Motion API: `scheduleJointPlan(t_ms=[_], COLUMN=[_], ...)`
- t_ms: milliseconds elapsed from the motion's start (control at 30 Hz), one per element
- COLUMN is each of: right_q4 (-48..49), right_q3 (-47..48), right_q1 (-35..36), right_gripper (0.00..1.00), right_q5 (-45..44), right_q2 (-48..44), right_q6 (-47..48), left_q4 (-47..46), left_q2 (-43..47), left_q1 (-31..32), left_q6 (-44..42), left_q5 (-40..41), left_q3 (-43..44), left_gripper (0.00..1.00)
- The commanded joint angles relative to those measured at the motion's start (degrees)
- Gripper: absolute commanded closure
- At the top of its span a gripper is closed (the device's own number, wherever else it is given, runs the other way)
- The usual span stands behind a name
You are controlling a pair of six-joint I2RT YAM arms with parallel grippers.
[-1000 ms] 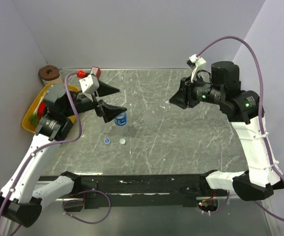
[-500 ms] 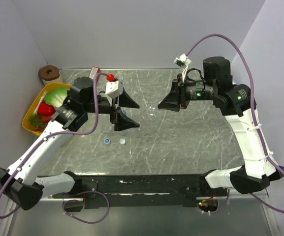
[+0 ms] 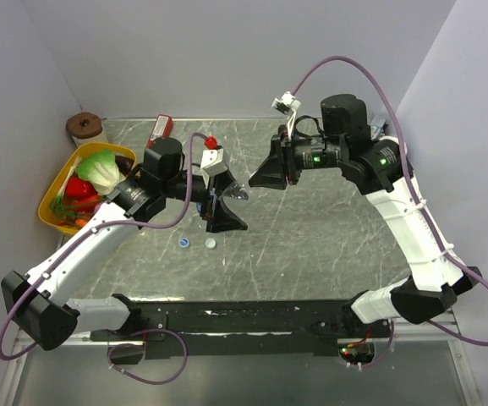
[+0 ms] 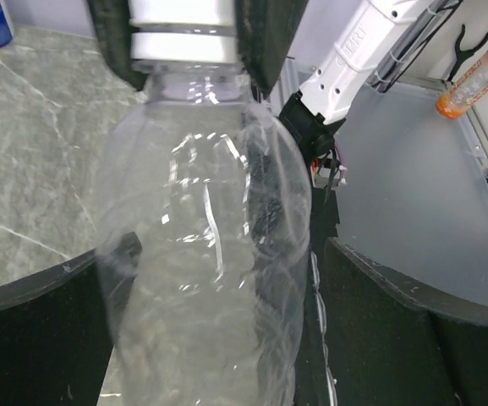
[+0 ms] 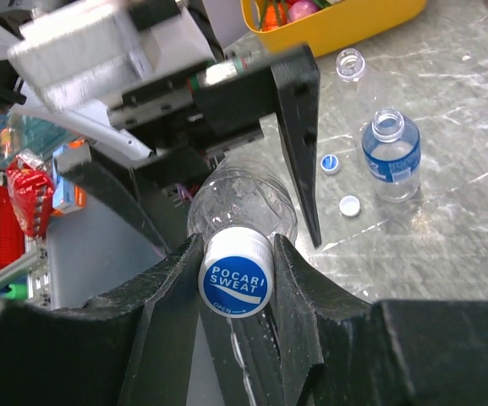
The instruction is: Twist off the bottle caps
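Over the table (image 3: 311, 245), right jaws clench the cap (image 5: 236, 280), left jaws gape around the (empty) bottle (image 4: 201, 254).

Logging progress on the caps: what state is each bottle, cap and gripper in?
held bottle: capped, in the air
Pocari cap: on the held bottle
labelled bottle: upright, uncapped
third bottle: uncapped
blue loose cap: off
white loose cap: off
left gripper: open around held bottle
right gripper: shut on Pocari cap
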State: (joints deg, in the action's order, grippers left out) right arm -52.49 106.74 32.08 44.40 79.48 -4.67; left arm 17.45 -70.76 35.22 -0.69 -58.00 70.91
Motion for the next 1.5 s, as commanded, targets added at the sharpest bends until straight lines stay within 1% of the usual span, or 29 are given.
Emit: scheduleJointPlan(t_ms=[0,33,67,133,167,233,267,300,467,567,667,700,733,767,800,867,933,1000,1067,1100,1133,1167,1200,1300,1467], right_q4=[5.1,5.2,5.9,7.1,7.9,7.7,7.2,6.4,4.7,5.3,5.9,6.2,6.9,7.3,7.9,10.4,13.3,17.2,19.1,20.3,21.3,22.2,24.6,26.7,32.6], right_q3=[-0.6,-1.0,-1.5,-3.5,-4.1,-4.3,-4.0,-3.8,-2.8,-3.5,-3.8,-3.9,-4.1,-4.2,-4.3,-5.2,-7.3,-9.1,-11.8,-12.6,-14.2,-15.1,-16.5,-18.1,-21.0], right_q1=[0.6,0.6,0.7,0.7,0.7,0.7,0.6,0.7,0.7,0.7,0.6,0.5,0.4,0.5,0.5,0.4,0.4,0.4,0.5,0.7,0.7,0.8,0.9,1.6,2.1], right_gripper=[1.00,1.00,1.00,1.00,1.00,1.00,1.00,1.00,1.00,0.97,0.72,0.56,0.49,0.44,0.29,0.25,0.24,0.24,0.24,0.26,0.28,0.29,0.33,0.40,0.42], right_q5=[-0.5,-0.9,-1.3,-1.8,-1.7,-1.7,-1.8,-1.9,-2.5,-2.3,-4.3,-4.9,-5.5,-5.7,-5.7,-6.3,-7.3,-10.6,-13.5,-16.7,-17.4,-17.8,-17.5,-17.8,-19.2], right_q2=[-0.1,-0.1,-0.5,-1.1,-1.5,-1.3,-1.0,-0.8,-0.6,-1.0,-1.1,-1.2,-1.4,-1.5,-1.7,-2.1,-3.1,-4.0,-5.2,-5.5,-6.0,-6.4,-6.6,-7.3,-8.6], right_q6=[-0.3,0.0,0.3,0.7,0.8,1.4,1.8,1.9,3.5,3.5,2.3,1.3,1.0,0.5,-0.6,-2.2,-6.4,-10.3,-12.1,-13.5,-14.1,-14.7,-15.8,-17.2,-19.7], left_q4=[-1.7,-1.5,-1.2,-0.8,-0.5,0.2,1.1,1.2,1.6,1.0,2.0,2.6,2.8,3.1,3.5,3.3,2.1,1.8,0.7,0.1,-0.4,-0.7,-0.9,-0.4,0.4], left_q2=[0.4,0.5,0.5,0.2,0.0,-0.4,-0.5,-0.6,-0.3,0.0,-0.1,-0.2,-0.3,-0.3,-0.5,-0.5,-0.4,-0.3,0.4,0.7,1.2,1.5,1.7,1.9,1.3], left_q1=[0.4,0.4,0.3,0.3,0.4,0.4,0.4,0.4,0.4,0.3,0.4,0.4,0.4,0.4,0.3,0.4,0.4,0.3,0.3,0.4,0.3,0.4,0.4,0.4,0.5], left_q6=[-1.2,-1.3,-1.9,-2.1,-2.5,-2.8,-3.3,-3.4,-4.1,-3.7,-4.3,-4.4,-4.5,-4.5,-4.5,-3.7,-2.2,-1.6,-0.6,-0.3,0.1,0.2,0.2,0.2,0.0], left_q5=[-1.8,-2.0,-2.2,-2.9,-3.1,-3.4,-3.4,-3.1,-1.0,-1.1,0.5,3.3,5.5,7.4,10.5,12.6,15.9,18.1,20.8,21.6,22.7,22.9,23.1,23.7,24.1], left_q3=[-0.7,-0.8,-0.8,-0.8,-0.6,-0.3,0.0,0.0,-0.2,-0.5,-0.2,-0.2,-0.1,0.0,0.0,-0.2,-0.6,-0.6,-1.0,-1.3,-1.6,-1.9,-2.0,-1.8,-1.4], left_gripper=[0.04,0.07,0.12,0.16,0.23,0.32,0.40,0.44,0.52,0.48,0.48,0.48,0.48,0.48,0.48,0.49,0.49,0.48,0.48,0.48,0.47,0.46,0.46,0.46,0.47])
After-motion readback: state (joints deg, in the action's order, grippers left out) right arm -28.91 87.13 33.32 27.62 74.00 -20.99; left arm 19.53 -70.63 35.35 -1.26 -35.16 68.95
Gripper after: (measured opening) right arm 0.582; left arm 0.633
